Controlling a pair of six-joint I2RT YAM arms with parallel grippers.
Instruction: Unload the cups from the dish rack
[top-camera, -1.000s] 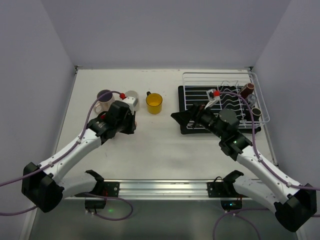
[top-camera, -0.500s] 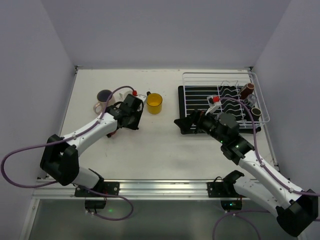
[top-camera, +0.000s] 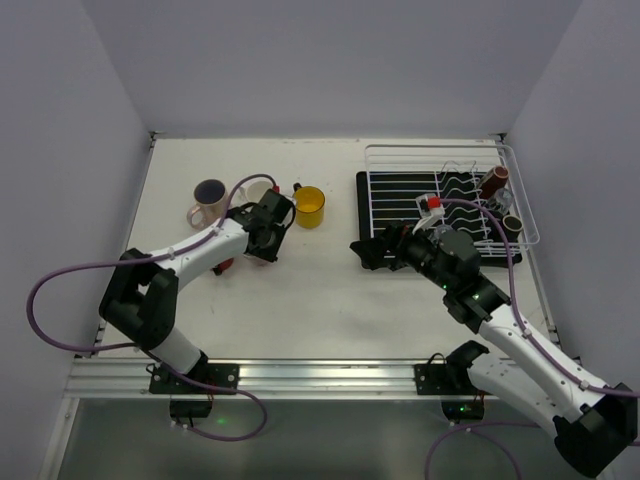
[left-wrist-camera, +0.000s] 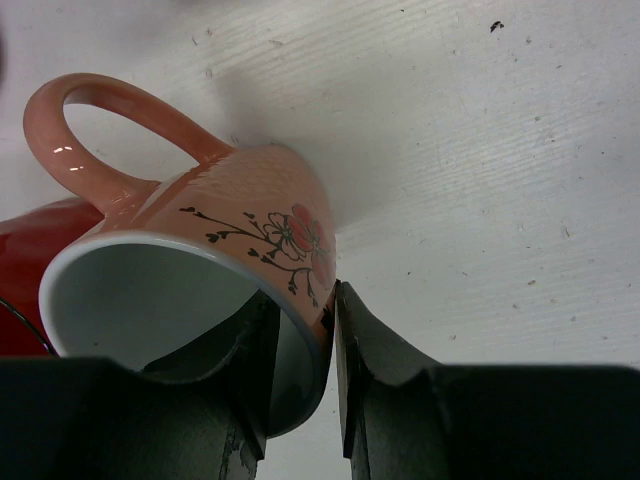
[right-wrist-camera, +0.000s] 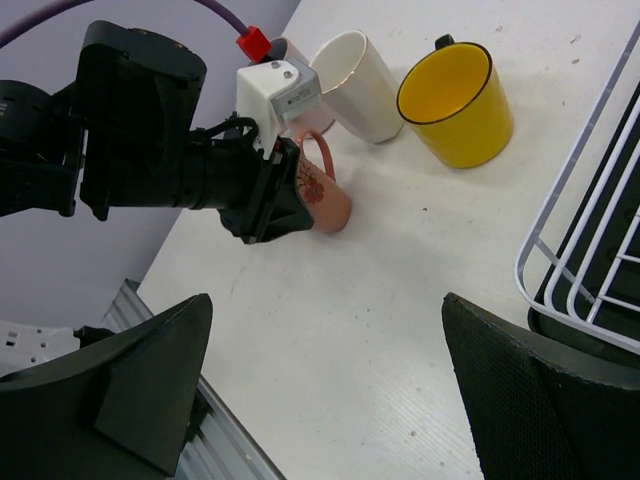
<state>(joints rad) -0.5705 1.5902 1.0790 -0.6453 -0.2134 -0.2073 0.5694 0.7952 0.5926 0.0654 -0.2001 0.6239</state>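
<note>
My left gripper (top-camera: 268, 233) is opening around the rim of a pinkish-brown flowered cup (left-wrist-camera: 230, 215), with one finger inside and one outside. The cup is upright, its base low at the table; it also shows in the right wrist view (right-wrist-camera: 328, 200). A red cup (left-wrist-camera: 35, 250) lies just left of it. The white wire dish rack (top-camera: 395, 180) stands at the back right, with two dark brown cups (top-camera: 495, 181) (top-camera: 512, 223) at its right end. My right gripper (top-camera: 372, 250) is open and empty, just left of the rack over bare table (right-wrist-camera: 330, 390).
On the table near my left gripper stand a cream cup with a dark inside (top-camera: 208, 196), a white cup (top-camera: 260, 192) and a yellow cup (top-camera: 310, 206). The rack's rim (right-wrist-camera: 580, 230) is close on my right gripper's right. Walls enclose the back and both sides.
My left gripper has moved down with the pinkish-brown cup, to a spot just in front of the white cup. My right arm has shifted slightly; its gripper stays open.
</note>
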